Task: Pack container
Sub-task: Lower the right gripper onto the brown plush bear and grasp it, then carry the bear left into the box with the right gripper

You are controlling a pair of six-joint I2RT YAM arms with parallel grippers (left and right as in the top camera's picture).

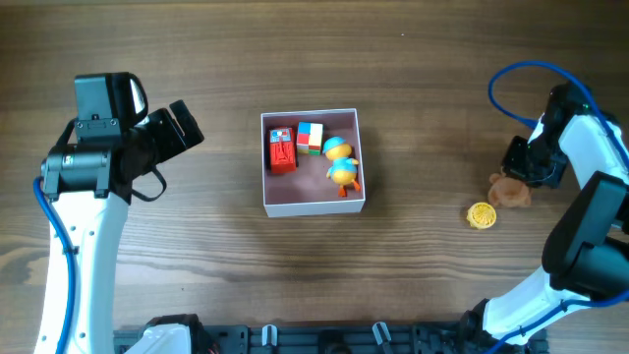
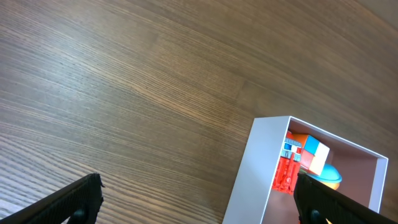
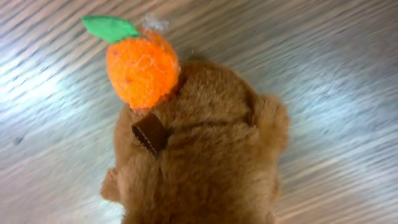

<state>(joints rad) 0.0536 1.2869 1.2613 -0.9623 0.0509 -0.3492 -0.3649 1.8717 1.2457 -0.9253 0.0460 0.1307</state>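
Brown plush fills the right wrist view: a soft toy (image 3: 205, 149) with an orange felt fruit (image 3: 143, 68) and green leaf (image 3: 111, 27) on top, lying near the right edge of the surface (image 1: 413, 285). The right pincer (image 1: 524, 163) hangs directly over it, wrist pointed down, the arm folded up from the near right corner. Its tips are out of shot, so whether it is spread or clamped cannot be told. Just beside the toy, toward the near edge, sits a yellow round piece (image 1: 481, 215).

Farther off, about the middle of the surface, stands the container (image 1: 313, 206) — thin white walls, pink floor — holding a red toy (image 1: 283, 150), a multicoloured cube (image 1: 310, 138) and a duck-like figure (image 1: 341, 165), with bare floor along its near side. It looks light and thin-walled, likely to slide or flex if nudged. One wall, pinched at the rim, would be the place to take it. The plush should squash readily and is best gripped across the body.

Farthest, by the left edge, the left pincer (image 1: 180, 128) points toward the container, fingers (image 2: 68, 202) spread wide and holding nothing — well apart from the box.
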